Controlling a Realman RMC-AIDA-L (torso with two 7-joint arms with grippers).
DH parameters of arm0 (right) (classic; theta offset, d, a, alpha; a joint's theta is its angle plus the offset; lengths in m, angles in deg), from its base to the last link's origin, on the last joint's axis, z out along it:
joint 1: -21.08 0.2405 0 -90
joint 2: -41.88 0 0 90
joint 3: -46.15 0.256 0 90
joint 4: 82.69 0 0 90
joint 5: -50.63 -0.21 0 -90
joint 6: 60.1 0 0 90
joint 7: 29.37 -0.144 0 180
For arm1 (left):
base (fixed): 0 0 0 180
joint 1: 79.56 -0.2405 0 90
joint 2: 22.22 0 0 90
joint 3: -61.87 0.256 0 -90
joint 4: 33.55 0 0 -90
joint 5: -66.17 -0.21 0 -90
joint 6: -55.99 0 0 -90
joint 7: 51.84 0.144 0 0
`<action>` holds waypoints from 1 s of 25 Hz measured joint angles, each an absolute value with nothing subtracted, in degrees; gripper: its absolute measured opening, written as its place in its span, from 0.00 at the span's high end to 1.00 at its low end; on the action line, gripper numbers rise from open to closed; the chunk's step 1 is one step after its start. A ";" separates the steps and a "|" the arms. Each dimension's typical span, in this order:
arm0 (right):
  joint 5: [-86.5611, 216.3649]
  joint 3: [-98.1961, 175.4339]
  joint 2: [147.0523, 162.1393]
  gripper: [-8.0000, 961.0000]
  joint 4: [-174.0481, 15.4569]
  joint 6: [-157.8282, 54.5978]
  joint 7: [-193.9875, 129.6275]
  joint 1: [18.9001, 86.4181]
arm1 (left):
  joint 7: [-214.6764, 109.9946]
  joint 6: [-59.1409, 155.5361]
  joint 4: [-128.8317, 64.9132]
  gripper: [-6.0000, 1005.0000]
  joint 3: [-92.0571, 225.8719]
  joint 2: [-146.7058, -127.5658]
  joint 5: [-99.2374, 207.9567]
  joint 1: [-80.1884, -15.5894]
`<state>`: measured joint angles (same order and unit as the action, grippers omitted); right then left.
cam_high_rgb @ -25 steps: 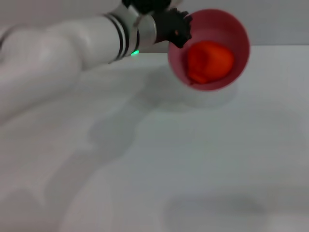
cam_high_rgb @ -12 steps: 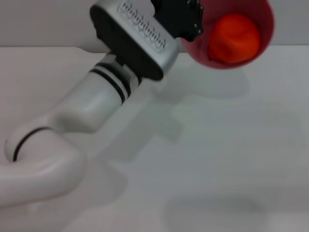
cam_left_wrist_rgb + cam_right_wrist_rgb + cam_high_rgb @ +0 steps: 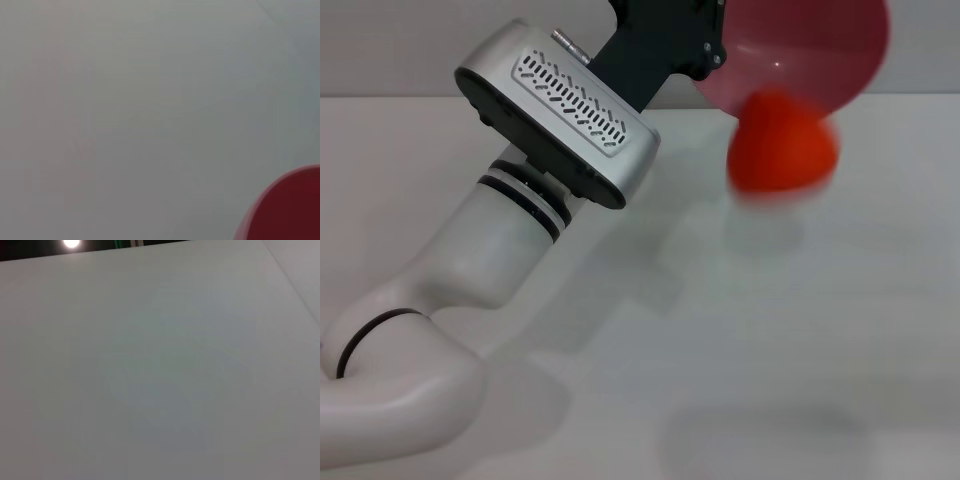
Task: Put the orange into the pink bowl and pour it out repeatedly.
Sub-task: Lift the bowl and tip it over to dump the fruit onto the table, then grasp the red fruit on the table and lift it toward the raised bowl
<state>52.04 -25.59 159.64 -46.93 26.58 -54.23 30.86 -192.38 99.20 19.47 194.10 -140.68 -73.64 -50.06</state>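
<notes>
Tipping the pink bowl (image 3: pixel 807 50) high at the far right, the left gripper (image 3: pixel 705 45) is clamped on its rim while the orange (image 3: pixel 782 142) drops out just below, in mid-air. It could bounce and roll off the white table (image 3: pixel 740 350). No writing shows anywhere. The right gripper is out of view.

Head: looks forward and down over the worktop (image 3: pixel 800 360).
Left wrist: close, pink bowl (image 3: pixel 292 210) at 5 o'clock, shared with head.
Right wrist: faces bare wall.
</notes>
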 joint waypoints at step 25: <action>59.51 -31.00 159.99 0.49 -46.51 22.47 -63.37 32.25 | -197.44 26.22 20.16 0.93 153.03 -140.40 -73.26 -30.15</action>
<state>59.51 -31.00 159.99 -46.51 22.47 -63.37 32.25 -197.44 26.22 20.16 153.03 -140.40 -73.26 -30.15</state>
